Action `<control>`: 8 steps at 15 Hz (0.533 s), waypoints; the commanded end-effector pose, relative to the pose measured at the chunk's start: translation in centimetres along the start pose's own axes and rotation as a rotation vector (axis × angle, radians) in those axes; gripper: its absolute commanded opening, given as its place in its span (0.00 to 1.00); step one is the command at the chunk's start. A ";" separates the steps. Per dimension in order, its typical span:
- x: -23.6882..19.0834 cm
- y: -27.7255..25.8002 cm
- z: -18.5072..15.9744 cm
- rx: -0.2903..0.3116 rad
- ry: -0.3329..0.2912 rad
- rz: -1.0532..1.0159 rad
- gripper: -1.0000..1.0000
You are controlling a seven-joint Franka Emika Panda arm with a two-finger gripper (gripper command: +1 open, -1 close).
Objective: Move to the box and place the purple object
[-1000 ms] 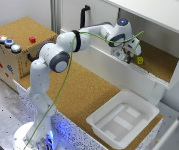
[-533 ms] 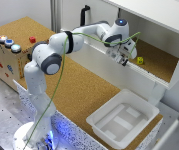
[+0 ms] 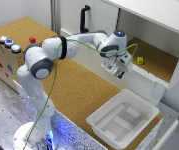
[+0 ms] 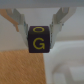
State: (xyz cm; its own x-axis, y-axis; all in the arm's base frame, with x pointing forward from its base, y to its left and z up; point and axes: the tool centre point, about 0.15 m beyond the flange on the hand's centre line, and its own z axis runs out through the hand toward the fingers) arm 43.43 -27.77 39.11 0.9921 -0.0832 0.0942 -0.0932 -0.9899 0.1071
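- White plastic box (image 3: 123,120) sits on the cork table (image 3: 74,85), nothing inside.
- Gripper (image 3: 117,69) hangs beside the cupboard (image 3: 154,45), well apart from the box.
- Purple object (image 4: 38,38) sits clamped between both fingers (image 4: 61,25): light, rigid, likely slippery, best held by opposite flat faces.
- Yellow cube (image 3: 140,60) rests inside the cupboard.

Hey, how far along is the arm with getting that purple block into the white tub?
Done: the pickup. The wrist view shows the purple block, marked with a yellow G, clamped between the gripper fingers. In hand: the carry, with the gripper in the air near the shelf opening. Left: reaching the white tub, which holds nothing yet, and letting go.
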 end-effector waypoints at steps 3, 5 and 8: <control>-2.0 8.9 8.8 -0.047 -0.128 0.017 0.00; -1.9 10.6 11.5 -0.041 -0.153 0.002 0.00; -1.5 11.7 14.3 -0.030 -0.131 -0.064 0.00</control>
State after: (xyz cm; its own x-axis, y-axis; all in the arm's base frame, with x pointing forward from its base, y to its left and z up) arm 40.42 -36.10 31.19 0.9949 -0.1007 -0.0013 -0.0989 -0.9791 0.1775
